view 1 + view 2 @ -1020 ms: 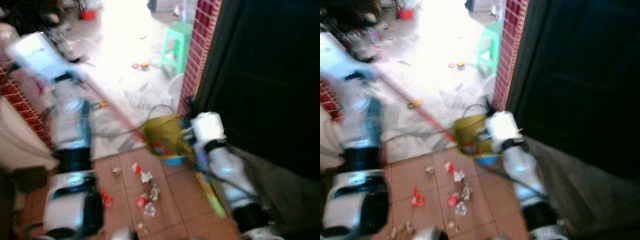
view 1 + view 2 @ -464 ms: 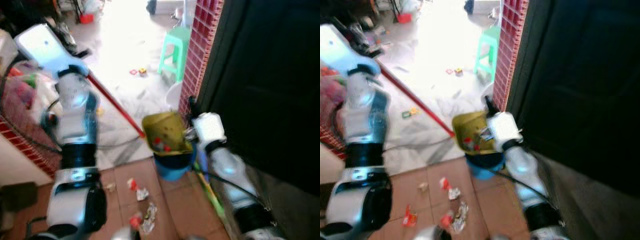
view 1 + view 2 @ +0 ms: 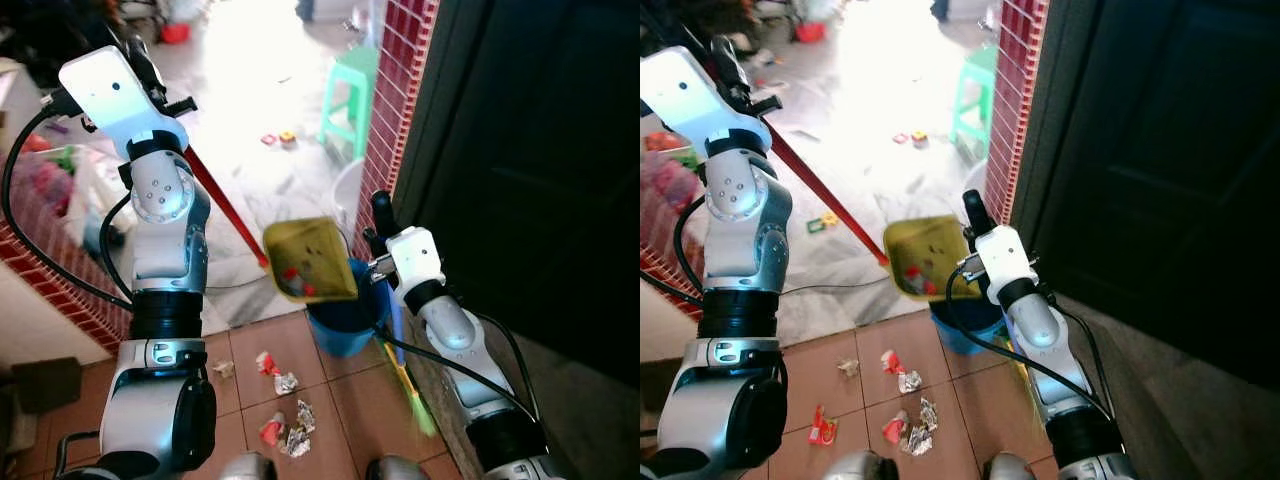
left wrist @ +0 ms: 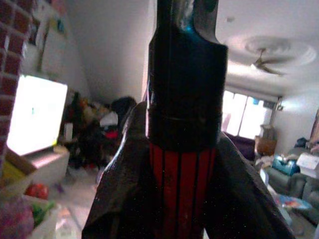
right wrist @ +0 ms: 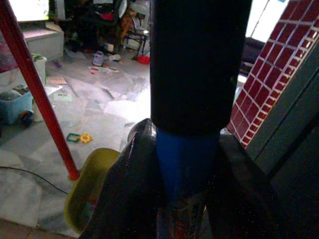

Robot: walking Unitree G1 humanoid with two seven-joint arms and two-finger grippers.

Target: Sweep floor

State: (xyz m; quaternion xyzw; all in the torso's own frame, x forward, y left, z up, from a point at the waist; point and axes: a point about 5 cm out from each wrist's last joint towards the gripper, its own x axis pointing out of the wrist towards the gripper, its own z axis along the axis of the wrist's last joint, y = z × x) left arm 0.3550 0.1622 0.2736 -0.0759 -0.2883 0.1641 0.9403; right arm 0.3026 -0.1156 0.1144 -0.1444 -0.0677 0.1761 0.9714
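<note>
My left gripper (image 4: 182, 132) is shut on the black-capped red handle (image 3: 225, 210) of a yellow dustpan (image 3: 305, 260), high at the left. The pan hangs tilted over the rim of a blue bin (image 3: 345, 320), with red scraps (image 3: 296, 280) still inside it. At my right side, my right gripper (image 5: 184, 149) is shut on a broom's blue handle (image 5: 187, 164) just below its black cap (image 3: 380, 210). The broom's green bristles (image 3: 420, 405) rest on the tiles. Loose litter (image 3: 285, 415) lies on the brown tiles in front of the bin.
A red brick pillar (image 3: 395, 110) and a dark door (image 3: 530, 150) close off the right. A green stool (image 3: 350, 90) stands on the bright marble floor beyond. Cluttered boxes and bags (image 3: 50, 175) line the left, and a black cable (image 3: 235, 288) runs across the floor.
The camera has shifted and the picture has sharpened. The dustpan is still over the bin's rim. Both grippers keep their hold.
</note>
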